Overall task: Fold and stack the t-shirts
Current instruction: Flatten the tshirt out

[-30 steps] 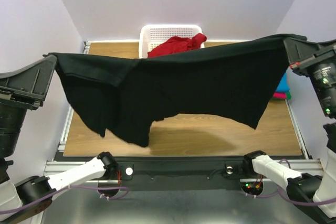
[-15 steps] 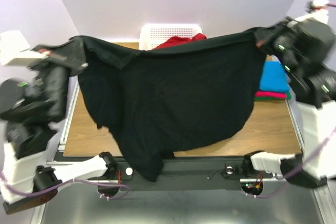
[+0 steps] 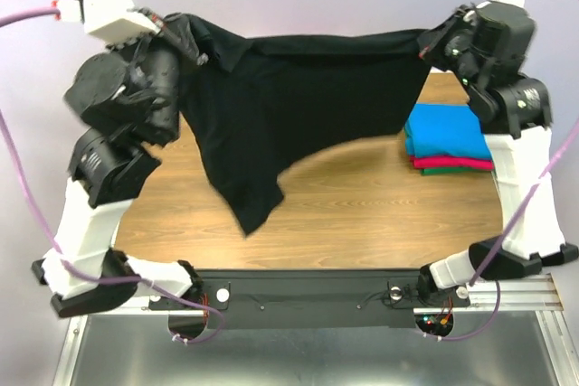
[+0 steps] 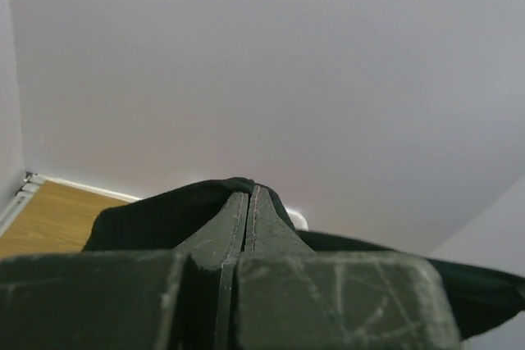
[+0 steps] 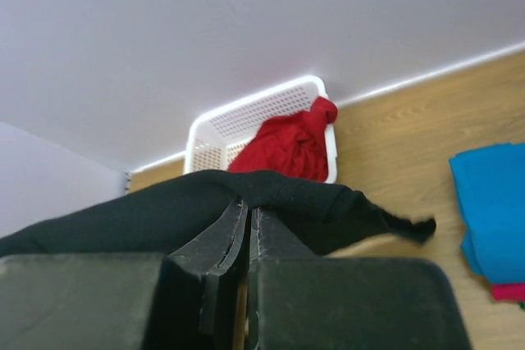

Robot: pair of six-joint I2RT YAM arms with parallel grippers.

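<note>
Black t-shirt: I have it hanging in the air between my two arms. Its top edge is pulled almost straight from one side to the other. The body sags below that edge, deepest toward the left, where one corner drops lowest over the wooden table. I cannot tell whether that tip touches the wood.
Left gripper: it is raised high at the far left and pinches the shirt's left end. In its wrist view the two fingers lie pressed flat against each other, with black cloth bunched over their tips.
Right gripper: it is raised at the far right at much the same height and pinches the other end. In its wrist view the jaws are squeezed together, and the dark cloth drapes across them and trails off to both sides.
Folded stack: it sits on the right side of the table, below the right gripper and clear of the hanging shirt. The turquoise-blue shirt is on top, the pink-red shirt is under it, and only a sliver of the green shirt shows at the bottom.
Red t-shirt: it is crumpled, seen from the right wrist, and spills over the rim of the white lattice basket.
Basket: it stands at the far edge of the table, against the wall.
</note>
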